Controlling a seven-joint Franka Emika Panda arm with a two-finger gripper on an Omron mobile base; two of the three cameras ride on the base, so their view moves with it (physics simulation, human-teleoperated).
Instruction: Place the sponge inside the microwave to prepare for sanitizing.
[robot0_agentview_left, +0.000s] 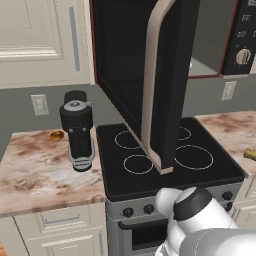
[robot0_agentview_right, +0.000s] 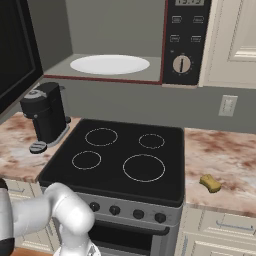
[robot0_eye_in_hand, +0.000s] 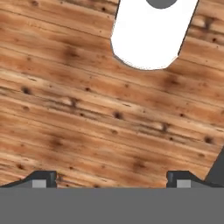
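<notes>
2 fingertips of my end effector stand fully apart, holding nothing, aimed down at the wooden floor. Sponge lies on the right tabletop near its front edge, long axis diagonal, up and right of me; microwave stands open.

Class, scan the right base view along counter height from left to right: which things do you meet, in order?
Coffee maker → black stovetop → sponge on the marbled counter.
</notes>
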